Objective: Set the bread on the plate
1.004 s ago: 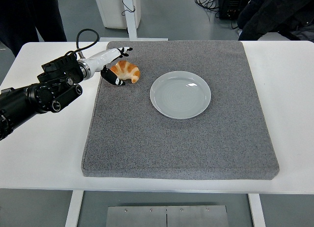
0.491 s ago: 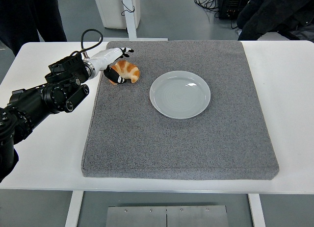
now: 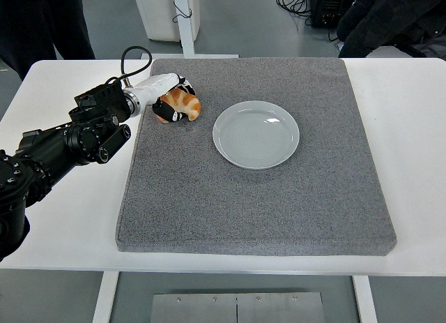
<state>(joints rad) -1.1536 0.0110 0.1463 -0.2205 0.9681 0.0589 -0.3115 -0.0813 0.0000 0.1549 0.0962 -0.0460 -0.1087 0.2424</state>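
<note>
Grabbing the bread

We're wrapping our left hand around it at the grey mat's ten o'clock corner, fingers curling so it lifts cleanly toward the plate, sitting empty at the bread's four o'clock.

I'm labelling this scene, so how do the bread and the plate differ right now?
The bread is golden brown and lumpy; the plate is pale grey, round and smooth. The bread is much smaller than the plate. The left hand is closed around the bread, while the plate sits untouched and empty. Both lie on the grey mat.
</note>
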